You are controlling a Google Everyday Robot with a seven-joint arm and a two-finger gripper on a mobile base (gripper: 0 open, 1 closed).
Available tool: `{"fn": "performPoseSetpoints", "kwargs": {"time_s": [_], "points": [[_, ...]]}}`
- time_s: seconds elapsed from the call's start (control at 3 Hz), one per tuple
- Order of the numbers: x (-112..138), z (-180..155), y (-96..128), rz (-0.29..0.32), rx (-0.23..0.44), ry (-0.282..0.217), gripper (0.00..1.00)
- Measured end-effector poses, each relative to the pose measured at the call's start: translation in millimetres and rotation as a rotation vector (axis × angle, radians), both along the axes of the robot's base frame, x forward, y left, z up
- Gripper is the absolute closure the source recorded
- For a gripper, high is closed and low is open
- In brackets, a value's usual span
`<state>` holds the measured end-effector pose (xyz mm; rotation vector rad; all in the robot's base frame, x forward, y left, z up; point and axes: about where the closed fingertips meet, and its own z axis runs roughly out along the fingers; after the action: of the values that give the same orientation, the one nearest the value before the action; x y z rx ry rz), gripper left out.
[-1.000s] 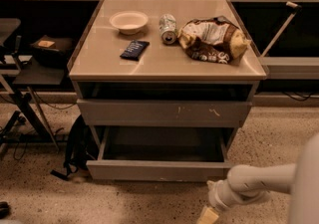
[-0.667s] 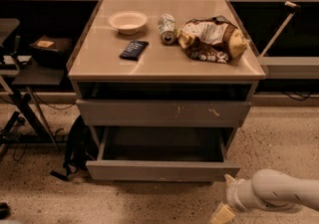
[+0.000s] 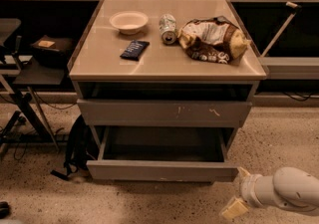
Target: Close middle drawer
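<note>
One bowl (image 3: 128, 21), one can (image 3: 168, 22), one snack bag (image 3: 212, 39), one packet (image 3: 134, 50), two drawers (image 3: 162, 170) (image 3: 164, 112), one gripper (image 3: 239, 191) lower right

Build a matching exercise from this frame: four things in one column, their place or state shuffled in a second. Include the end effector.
Things:
1. middle drawer
2. drink can
3. bowl
4. end effector

Place or state:
A. upright, back left of the countertop
B. low near the floor, just past the drawer front's right end, open
C. pulled out, tray bare
D. lying on its side, left of the chip bag

Pairs: 1-C, 2-D, 3-A, 4-B
</note>
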<state>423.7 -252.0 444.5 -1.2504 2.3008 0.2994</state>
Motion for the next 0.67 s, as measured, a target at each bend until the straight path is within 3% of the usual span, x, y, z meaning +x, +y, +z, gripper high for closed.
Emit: {"fn": "performPoseSetpoints", "kwargs": {"time_s": [0.33, 0.67], "points": [[-12.7, -23.9, 17.9, 0.044, 0.012, 0.04, 0.0], [-5.8, -39.9, 45.6, 0.124, -0.001, 0.069, 0.0]]}}
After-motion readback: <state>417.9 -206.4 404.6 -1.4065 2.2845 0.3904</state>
